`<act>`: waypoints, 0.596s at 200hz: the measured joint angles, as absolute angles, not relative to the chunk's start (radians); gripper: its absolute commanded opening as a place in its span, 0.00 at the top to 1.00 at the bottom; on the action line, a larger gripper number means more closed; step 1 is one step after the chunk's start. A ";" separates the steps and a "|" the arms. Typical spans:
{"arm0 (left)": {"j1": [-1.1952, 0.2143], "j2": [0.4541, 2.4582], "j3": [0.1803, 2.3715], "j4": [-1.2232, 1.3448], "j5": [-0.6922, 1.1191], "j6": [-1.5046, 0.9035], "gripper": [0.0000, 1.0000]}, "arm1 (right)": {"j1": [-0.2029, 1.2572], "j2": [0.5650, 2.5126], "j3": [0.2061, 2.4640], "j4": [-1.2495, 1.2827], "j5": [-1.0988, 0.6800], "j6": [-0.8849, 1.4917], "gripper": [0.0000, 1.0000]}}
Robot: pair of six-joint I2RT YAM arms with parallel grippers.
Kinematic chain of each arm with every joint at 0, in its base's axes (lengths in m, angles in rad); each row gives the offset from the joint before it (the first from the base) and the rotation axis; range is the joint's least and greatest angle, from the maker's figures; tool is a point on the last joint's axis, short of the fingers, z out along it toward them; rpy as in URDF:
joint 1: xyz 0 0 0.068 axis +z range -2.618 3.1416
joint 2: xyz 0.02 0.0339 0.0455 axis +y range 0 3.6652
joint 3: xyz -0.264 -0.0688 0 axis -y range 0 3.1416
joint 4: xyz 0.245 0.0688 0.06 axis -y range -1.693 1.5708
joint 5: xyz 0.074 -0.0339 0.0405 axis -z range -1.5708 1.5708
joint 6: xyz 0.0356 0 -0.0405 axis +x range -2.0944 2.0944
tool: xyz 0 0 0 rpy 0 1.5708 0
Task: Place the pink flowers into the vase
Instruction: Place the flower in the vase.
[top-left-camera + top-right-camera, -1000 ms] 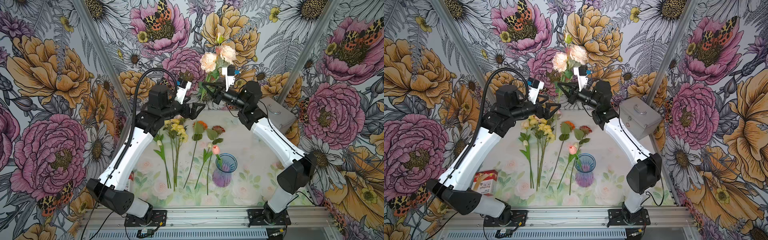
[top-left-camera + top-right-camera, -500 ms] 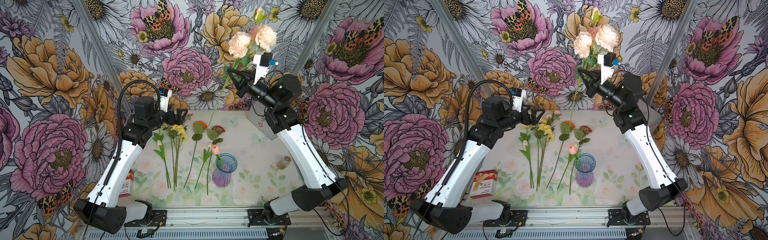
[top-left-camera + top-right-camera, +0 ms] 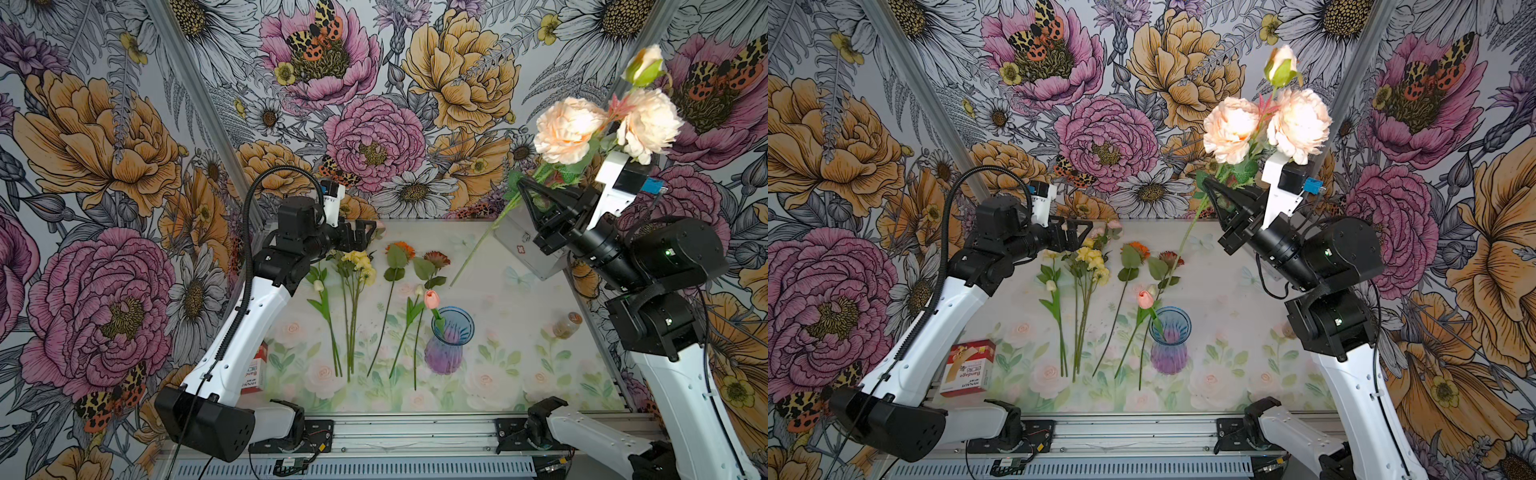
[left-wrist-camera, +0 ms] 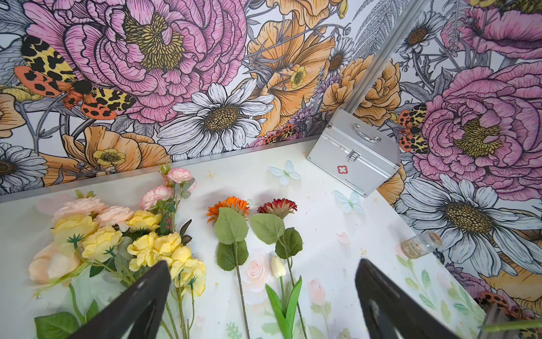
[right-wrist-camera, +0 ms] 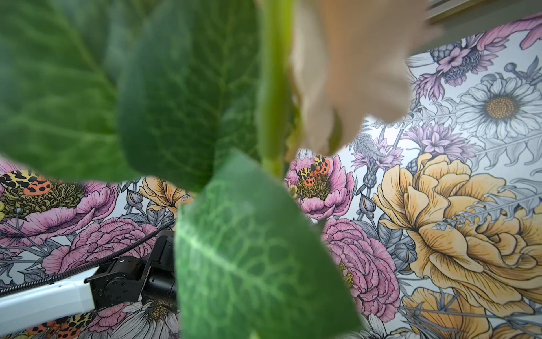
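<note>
within right tool, pink spray (aloft)

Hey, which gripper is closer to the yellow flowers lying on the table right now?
Left. The left gripper is open right beside the yellow flowers, at their blooms; the right gripper is raised well away on the right, shut on a pink spray.
</note>
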State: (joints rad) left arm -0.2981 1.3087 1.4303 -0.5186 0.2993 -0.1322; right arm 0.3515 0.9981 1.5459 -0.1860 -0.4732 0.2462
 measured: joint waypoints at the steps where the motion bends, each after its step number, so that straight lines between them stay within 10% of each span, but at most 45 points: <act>1: -0.298 1.309 1.430 -0.519 0.299 -0.132 0.01 | 0.352 0.995 1.541 -0.187 -0.473 0.247 1.00; 119: -0.298 1.266 1.331 -0.515 0.299 -0.159 0.01 | 0.352 0.881 1.314 -0.258 -0.464 0.343 1.00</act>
State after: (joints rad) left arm -0.2981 1.2659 1.3312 -0.5152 0.2985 -0.1593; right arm 0.3519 0.8810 1.3140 -0.2577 -0.4644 0.3431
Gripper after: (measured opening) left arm 0.987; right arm 0.079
